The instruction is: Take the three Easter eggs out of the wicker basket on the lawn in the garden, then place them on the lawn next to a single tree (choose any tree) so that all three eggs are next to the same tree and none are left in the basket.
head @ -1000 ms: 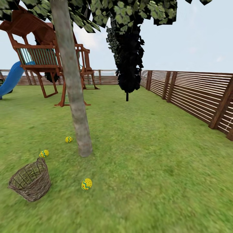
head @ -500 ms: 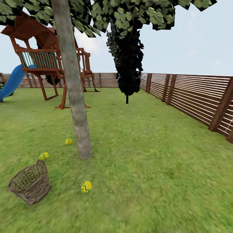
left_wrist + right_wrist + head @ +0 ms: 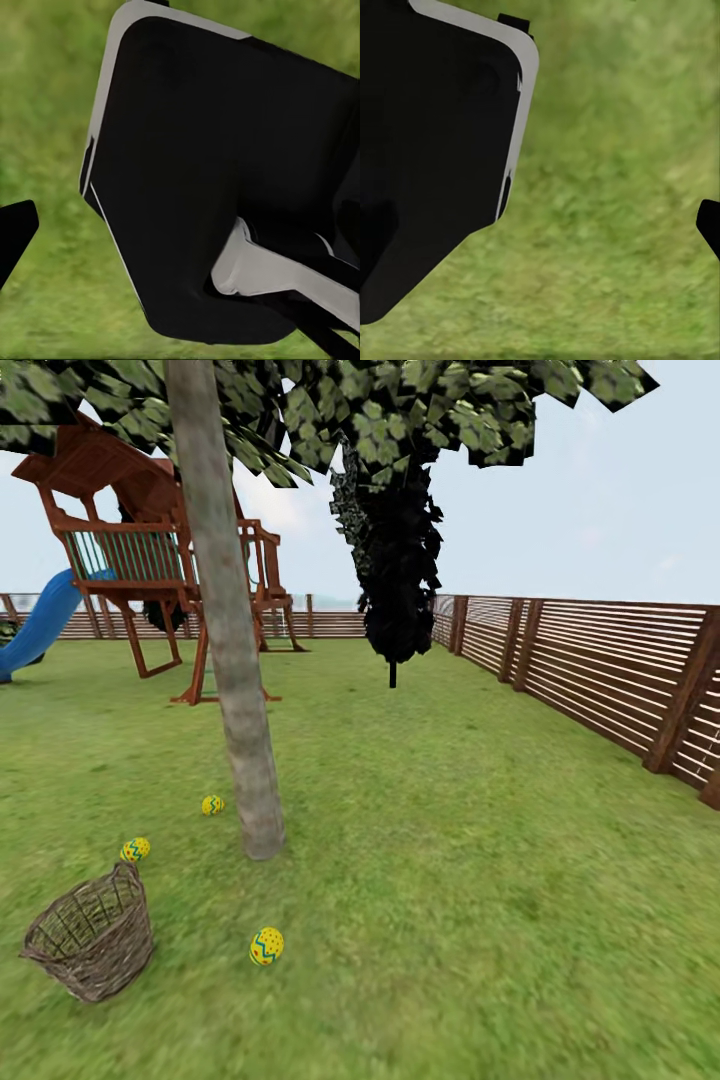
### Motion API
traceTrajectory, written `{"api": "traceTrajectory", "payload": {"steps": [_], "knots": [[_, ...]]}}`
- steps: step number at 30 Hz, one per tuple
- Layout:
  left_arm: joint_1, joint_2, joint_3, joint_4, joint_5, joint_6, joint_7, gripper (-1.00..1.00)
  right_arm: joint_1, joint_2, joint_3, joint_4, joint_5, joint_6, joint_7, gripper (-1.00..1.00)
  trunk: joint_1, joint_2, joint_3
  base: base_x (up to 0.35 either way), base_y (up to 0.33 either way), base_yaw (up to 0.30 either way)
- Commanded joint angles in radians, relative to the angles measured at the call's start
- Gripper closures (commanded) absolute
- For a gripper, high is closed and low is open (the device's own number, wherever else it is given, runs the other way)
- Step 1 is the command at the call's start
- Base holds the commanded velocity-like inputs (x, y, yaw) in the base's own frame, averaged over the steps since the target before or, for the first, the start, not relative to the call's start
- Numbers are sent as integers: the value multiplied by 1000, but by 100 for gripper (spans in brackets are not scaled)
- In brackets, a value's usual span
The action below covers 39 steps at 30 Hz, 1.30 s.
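A: Arm pose?
B: Both wrist views show black-and-white robot body panels hanging over grass. A dark tip sits at each frame edge; cannot tell if either pincer is wide or narrow.
A: Counts?
B: Three eggs, all on the lawn (image 3: 470, 880): one (image 3: 212, 805) just beside the tree (image 3: 235, 690) trunk, one (image 3: 135, 849) just behind the wicker basket (image 3: 92, 945), one (image 3: 266, 946) nearer the camera, right of the basket. The basket is tilted and looks empty.
A: Setting?
B: Mottled grass, slatted wooden fence (image 3: 600, 660), wooden playset (image 3: 140, 550) with blue slide (image 3: 40, 622), dark conical tree (image 3: 398, 560) behind.
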Motion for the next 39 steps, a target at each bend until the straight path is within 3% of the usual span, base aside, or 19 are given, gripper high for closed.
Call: {"api": "traceTrajectory", "payload": {"steps": [1,13,26,29,32,39], "knots": [[9,0,9,2,-4,2,-3,-100,1,0,3,1,5,1,3,-100,0,-1,1,0,0,0],[54,-7,9,1,-3,0,-3,-100,40,1,3,1,5,0,3,-100,0,-1,20,0,0,0],[60,-8,7,0,-3,0,-3,-100,83,5,-1,0,4,4,10,-100,0,-1,33,0,0,0],[60,-8,8,-1,-3,0,-2,-100,84,21,-1,0,5,8,16,-100,0,-1,33,0,0,76],[60,-10,10,-3,-2,1,-1,-100,84,58,1,0,12,10,7,-100,0,-1,34,0,0,223],[60,-15,11,-4,-2,1,-1,-100,84,68,4,-2,16,10,3,-100,0,-1,37,0,0,277]]}}
